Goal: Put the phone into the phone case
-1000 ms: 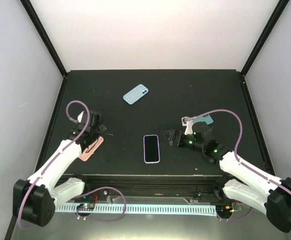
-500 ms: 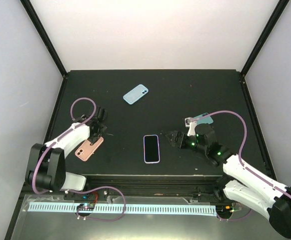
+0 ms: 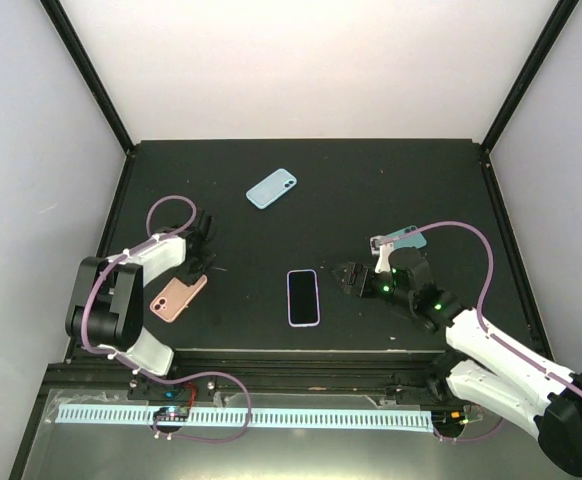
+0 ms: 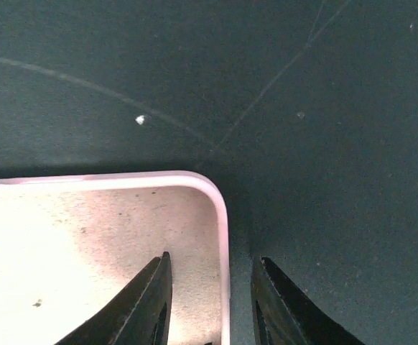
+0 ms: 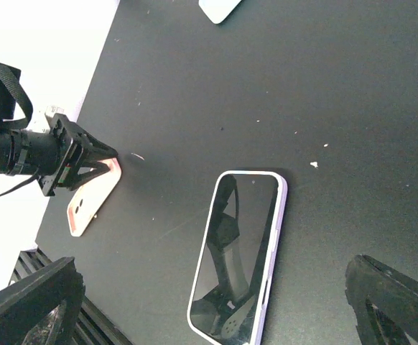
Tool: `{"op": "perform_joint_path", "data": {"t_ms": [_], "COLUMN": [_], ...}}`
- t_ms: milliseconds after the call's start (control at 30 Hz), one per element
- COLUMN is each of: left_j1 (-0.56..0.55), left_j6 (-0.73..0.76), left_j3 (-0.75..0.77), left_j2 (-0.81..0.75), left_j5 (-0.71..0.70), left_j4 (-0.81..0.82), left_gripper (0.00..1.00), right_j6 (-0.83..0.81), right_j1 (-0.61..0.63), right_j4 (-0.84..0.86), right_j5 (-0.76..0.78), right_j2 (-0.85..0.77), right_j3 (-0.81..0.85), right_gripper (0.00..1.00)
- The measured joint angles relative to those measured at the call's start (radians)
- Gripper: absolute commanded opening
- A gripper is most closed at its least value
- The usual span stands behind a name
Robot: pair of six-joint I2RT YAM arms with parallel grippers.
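Roughly near-to-far, phone screen-up; right end effector agape, left end effector unclenched astride pink case.

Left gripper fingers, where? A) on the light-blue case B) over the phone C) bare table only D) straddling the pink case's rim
D: in the left wrist view the left gripper has one finger inside the pink case, the other outside its rim above the table.
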Motion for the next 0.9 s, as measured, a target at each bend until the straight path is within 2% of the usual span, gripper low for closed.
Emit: {"op": "perform_joint_path", "data": {"t_ms": [200, 367, 467, 800, 900], "left_j1": [0.002, 0.004, 0.004, 0.007, -0.035], "left_j6": [0.021, 0.028, 0.038, 0.198, 0.261], "left_j3": [0.026, 0.037, 0.037, 0.013, -0.008], "left_j2": [0.042, 0.059, 0.06, 0.035, 0.007], "left_j5": [0.008, 0.007, 0.012, 0.1, 0.168], "left_j4": [0.014, 0.014, 0.016, 0.06, 0.107], "left_gripper": [0.32, 0.15, 0.02, 0.01, 0.02], "right_j6": [0.0, 0.0, 0.0, -0.003, -0.005], "right_j1": [0.0, 0.0, 0.0, 0.0, 0.0], "right_j4": [0.004, 0.008, 0.008, -0.006, -0.012], "right_j5": [0.0, 0.0, 0.0, 0.013, 0.023], "right_j2": [0.02, 0.032, 0.034, 0.024, 0.004], "right_j3": [0.0, 0.0, 0.0, 0.012, 0.017], "right_gripper": [1.0, 1.0, 1.0, 1.0, 1.0]}}
